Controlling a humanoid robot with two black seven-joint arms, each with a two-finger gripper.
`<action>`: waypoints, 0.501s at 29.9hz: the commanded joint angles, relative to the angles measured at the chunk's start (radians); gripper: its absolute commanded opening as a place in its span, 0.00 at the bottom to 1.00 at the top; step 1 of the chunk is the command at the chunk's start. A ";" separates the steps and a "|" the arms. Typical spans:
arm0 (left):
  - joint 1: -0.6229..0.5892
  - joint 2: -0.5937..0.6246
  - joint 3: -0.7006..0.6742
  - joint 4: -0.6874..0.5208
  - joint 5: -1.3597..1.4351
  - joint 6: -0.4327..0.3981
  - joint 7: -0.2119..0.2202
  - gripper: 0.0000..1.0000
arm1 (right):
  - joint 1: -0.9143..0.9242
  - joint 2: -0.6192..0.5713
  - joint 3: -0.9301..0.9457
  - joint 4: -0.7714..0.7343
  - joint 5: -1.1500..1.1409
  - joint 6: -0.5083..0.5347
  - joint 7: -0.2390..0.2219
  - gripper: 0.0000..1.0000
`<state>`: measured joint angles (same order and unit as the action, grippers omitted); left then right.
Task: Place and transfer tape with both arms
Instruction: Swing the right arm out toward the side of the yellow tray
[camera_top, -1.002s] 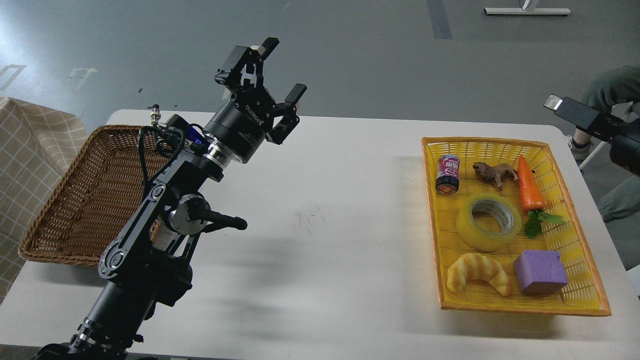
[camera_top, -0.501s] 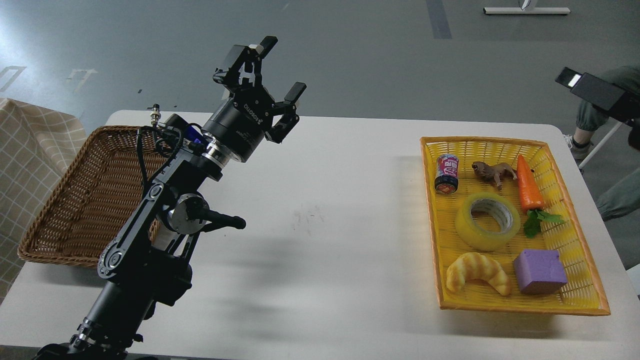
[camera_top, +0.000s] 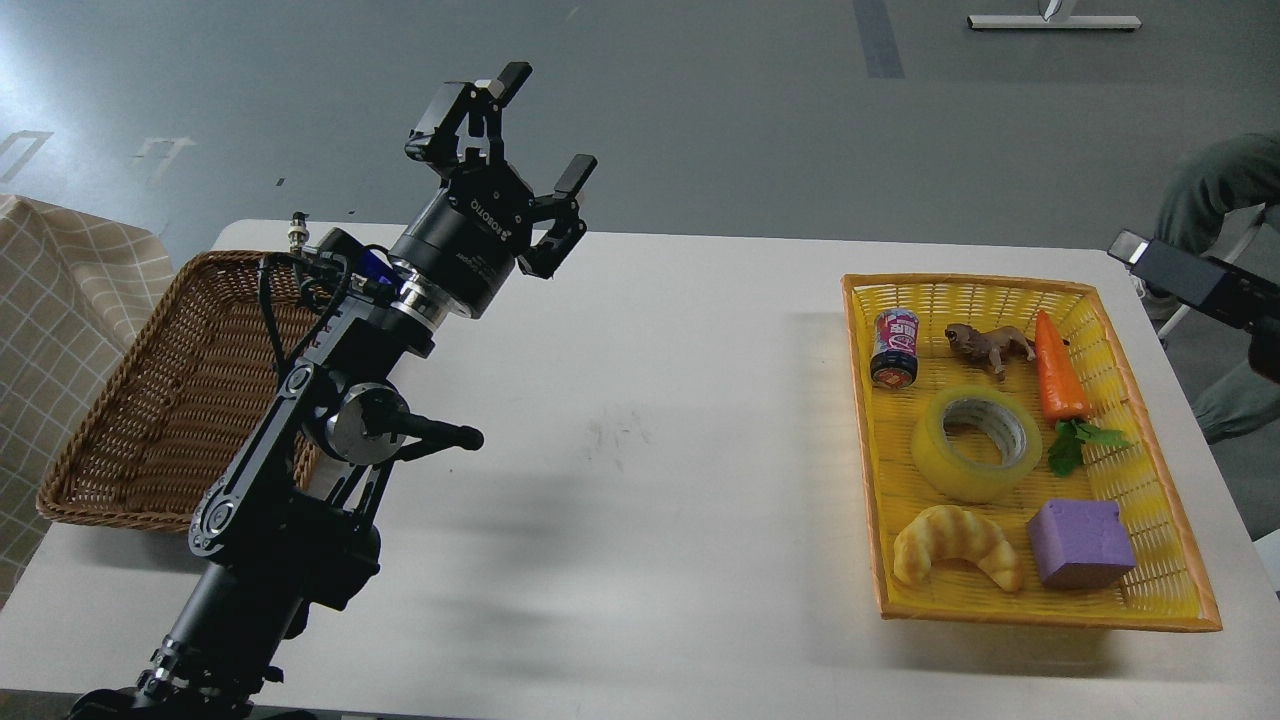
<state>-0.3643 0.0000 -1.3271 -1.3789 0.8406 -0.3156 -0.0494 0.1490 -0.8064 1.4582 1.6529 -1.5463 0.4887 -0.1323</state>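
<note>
The tape (camera_top: 950, 472), a yellow translucent roll with a pale core, lies flat in the middle of the yellow basket (camera_top: 1040, 612) at the right of the white table. My left gripper (camera_top: 532, 125) is open and empty. It is raised above the table's far left part, beside the wicker basket and far from the tape. A black part of my right arm (camera_top: 1185, 275) with a pale tip enters at the right edge, just beyond the yellow basket's far right corner. Its fingers cannot be told apart.
The yellow basket also holds a can (camera_top: 895, 347), a brown toy animal (camera_top: 990, 345), a carrot (camera_top: 1058, 370), a croissant (camera_top: 955, 545) and a purple block (camera_top: 1080, 543). A brown wicker basket (camera_top: 150, 400) stands at the left. A seated person's legs show at far right.
My left gripper has shifted left and slightly up, still open. The black part at the right edge rose, then came down again. The tape has not moved.
</note>
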 joint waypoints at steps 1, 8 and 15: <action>-0.001 0.000 0.006 0.000 0.002 0.001 0.002 0.98 | -0.005 -0.007 -0.009 0.004 0.000 0.000 -0.001 1.00; 0.005 0.000 0.009 0.000 0.005 0.003 0.003 0.98 | -0.026 0.004 -0.009 0.002 -0.110 0.000 -0.006 1.00; 0.015 0.000 0.008 -0.005 0.005 0.003 0.002 0.98 | -0.048 0.055 -0.013 -0.005 -0.267 0.000 -0.033 1.00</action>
<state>-0.3527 0.0000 -1.3188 -1.3826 0.8452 -0.3120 -0.0468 0.1032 -0.7720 1.4482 1.6501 -1.7738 0.4887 -0.1585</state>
